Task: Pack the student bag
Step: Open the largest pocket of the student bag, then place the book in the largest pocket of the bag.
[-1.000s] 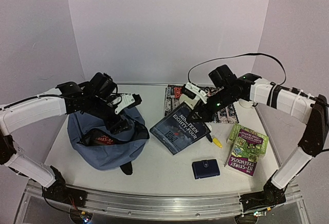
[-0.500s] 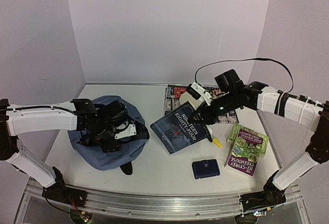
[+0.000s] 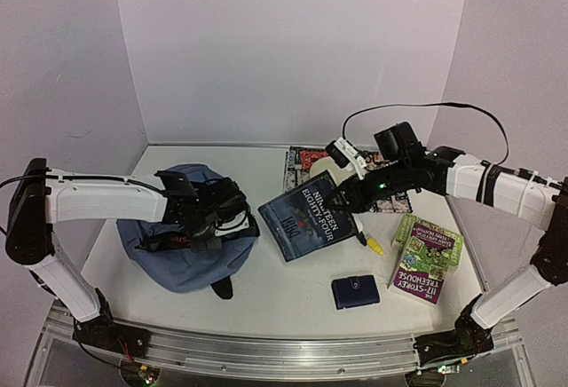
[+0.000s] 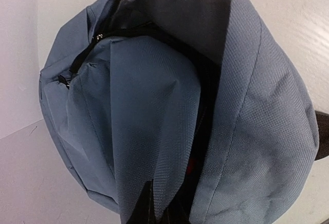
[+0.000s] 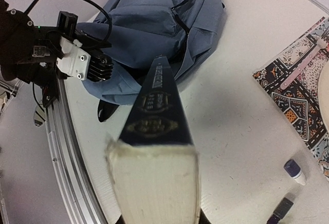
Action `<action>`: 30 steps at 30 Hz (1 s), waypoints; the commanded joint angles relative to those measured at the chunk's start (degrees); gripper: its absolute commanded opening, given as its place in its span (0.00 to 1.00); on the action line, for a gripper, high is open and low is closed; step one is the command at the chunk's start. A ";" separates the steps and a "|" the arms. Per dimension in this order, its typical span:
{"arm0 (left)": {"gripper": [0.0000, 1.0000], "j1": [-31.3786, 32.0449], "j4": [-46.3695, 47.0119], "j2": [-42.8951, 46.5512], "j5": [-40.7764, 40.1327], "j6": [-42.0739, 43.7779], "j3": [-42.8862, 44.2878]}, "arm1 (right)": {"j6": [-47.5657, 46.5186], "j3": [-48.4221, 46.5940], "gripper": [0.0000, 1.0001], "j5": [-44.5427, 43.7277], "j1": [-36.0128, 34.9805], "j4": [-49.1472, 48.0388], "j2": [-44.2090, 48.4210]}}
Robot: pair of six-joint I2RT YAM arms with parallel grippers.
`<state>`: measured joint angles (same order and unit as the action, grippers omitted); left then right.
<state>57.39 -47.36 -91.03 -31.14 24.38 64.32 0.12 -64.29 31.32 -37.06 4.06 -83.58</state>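
Top view: the bag (image 3: 177,258) slumps at the desk's (image 3: 266,289) left side with the left gripper (image 3: 217,227) clamped on its flap, while the right gripper (image 3: 342,199) grips a tilted book (image 3: 306,218) mid-desk. Left wrist: fingers (image 4: 146,211) pinch a fabric fold beside the dark opening; lifting it should widen the mouth. Right wrist: the book's far end aims at the bag; a low, end-first entry looks safest.

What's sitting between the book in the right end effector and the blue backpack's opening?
Nothing visible lies between the book and the backpack. The left end effector, shut on fabric at the opening, sits close to that path.
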 commanded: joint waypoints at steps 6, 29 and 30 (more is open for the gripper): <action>0.00 -1.80 3.49 -4.96 -2.24 -16.38 18.65 | 30.65 8.15 0.00 -0.70 -0.96 -24.21 10.44; 0.00 -5.17 2.30 -5.84 17.82 -39.61 31.30 | 73.92 10.96 0.00 -14.87 -9.21 -57.44 -8.57; 0.00 -5.21 2.29 -5.92 17.90 -40.33 31.58 | 74.90 10.21 0.00 -16.29 -9.79 -57.88 -9.56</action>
<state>52.37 -46.69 -97.73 -16.57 -10.88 91.32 67.45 -47.22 19.25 -44.17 -40.02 -91.27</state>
